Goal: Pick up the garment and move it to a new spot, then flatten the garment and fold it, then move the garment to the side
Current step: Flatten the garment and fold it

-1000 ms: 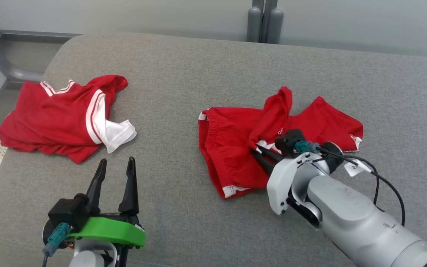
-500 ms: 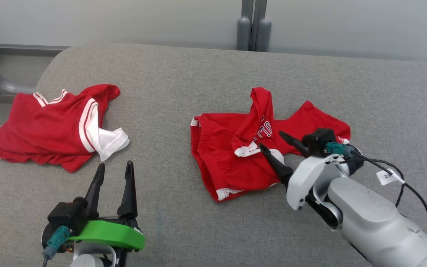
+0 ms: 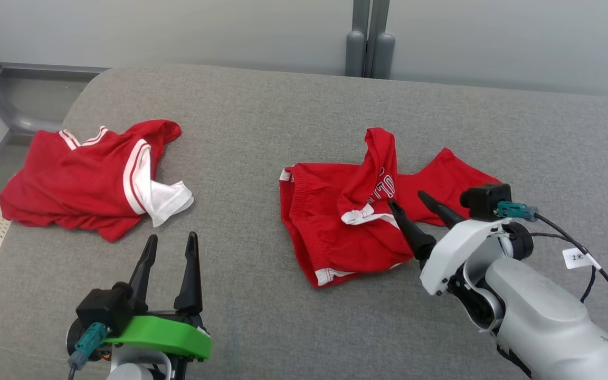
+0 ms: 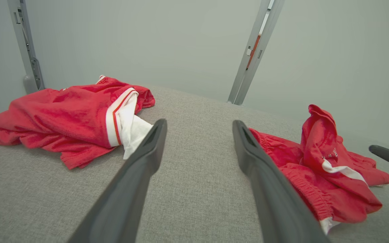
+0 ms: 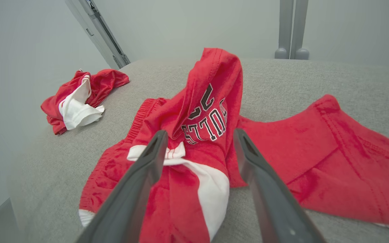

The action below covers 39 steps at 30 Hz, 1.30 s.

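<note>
The right tool (image 3: 406,199) has just let go of the red shorts (image 3: 330,221) and now stands apart. They lie crumpled, so flattening looks next. The left tool (image 3: 172,237) idles, also apart.

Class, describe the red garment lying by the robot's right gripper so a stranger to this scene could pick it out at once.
On the grey padded surface lie two red garments. The right-hand garment lies crumpled just ahead of the open right gripper. Unlike the other red garment far to its left, it shows black-and-white lettering on a raised fold.
</note>
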Available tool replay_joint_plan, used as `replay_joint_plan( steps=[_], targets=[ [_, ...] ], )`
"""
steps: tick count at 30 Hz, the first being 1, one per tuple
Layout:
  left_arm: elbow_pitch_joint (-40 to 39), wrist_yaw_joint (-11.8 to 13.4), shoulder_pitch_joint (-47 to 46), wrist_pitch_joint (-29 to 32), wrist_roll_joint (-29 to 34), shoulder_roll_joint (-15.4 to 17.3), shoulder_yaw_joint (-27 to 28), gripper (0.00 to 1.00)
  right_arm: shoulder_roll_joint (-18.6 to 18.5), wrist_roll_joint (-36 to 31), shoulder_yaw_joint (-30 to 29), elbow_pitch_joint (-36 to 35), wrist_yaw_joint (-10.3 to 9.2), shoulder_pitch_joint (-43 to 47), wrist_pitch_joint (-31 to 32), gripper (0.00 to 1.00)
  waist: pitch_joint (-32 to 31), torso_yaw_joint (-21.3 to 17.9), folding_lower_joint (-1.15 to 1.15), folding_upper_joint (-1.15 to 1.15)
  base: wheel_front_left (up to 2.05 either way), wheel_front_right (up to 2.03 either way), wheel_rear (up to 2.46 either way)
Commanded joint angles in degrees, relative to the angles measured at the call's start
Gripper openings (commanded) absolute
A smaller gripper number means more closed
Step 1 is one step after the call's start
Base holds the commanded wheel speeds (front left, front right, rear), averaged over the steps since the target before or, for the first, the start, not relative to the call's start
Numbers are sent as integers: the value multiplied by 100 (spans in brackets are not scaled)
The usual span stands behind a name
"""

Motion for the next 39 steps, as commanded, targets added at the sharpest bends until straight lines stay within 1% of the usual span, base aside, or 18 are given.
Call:
replay_joint_plan(
  steps=[1, 8, 15, 19, 25, 26, 28, 29, 30, 35, 39],
  targets=[
    [15, -15, -2, -19, -15, 11, -16, 100, 20, 90, 10, 66, 2, -98, 153, 100, 14, 88, 0, 0, 0, 0, 0],
    [37, 30, -61, -19, -119, 10, -109, 100, 105, 321, 213, 538, 2, -464, 873, 100, 94, 351, 0, 0, 0, 0, 0],
    [74, 67, -64, -19, -201, 10, -161, 100, 388, 610, 332, 1190, 2, -717, 1570, 100, 104, 505, 0, 0, 0, 0, 0],
    [85, 98, -65, -19, -229, 10, -182, 100, 521, 736, 352, 1367, 2, -792, 1685, 100, 98, 540, 0, 0, 0, 0, 0],
    [110, 101, -75, -19, -272, 10, -161, 100, 650, 796, 355, 1513, 2, -922, 1432, 100, 147, 542, 0, 0, 0, 0, 0],
    [115, 99, -87, -19, -275, 10, -155, 100, 658, 808, 366, 1524, 2, -948, 1398, 85, 163, 537, 0, 0, 0, 0, 0],
    [124, 96, -113, -19, -273, 10, -141, 100, 674, 849, 397, 1552, 2, -975, 1362, 29, 197, 525, 0, 0, 0, 0, 0],
    [134, 94, -122, -19, -270, 10, -140, 100, 684, 865, 413, 1570, 2, -979, 1351, 4, 206, 520, 0, 0, 0, 0, 0],
    [143, 92, -138, -19, -266, 10, -136, 100, 693, 880, 427, 1581, 2, -999, 1337, 0, 222, 511, 0, 0, 0, 0, 0],
    [183, 71, -160, -19, -241, 10, -111, 100, 723, 989, 503, 1535, 2, -1046, 1208, 0, 264, 469, 0, 0, 0, 0, 0],
    [207, 69, -172, -19, -205, 10, -72, 100, 670, 1065, 569, 1385, 2, -1052, 963, 0, 244, 390, 0, 0, 0, 0, 0]
  ],
)
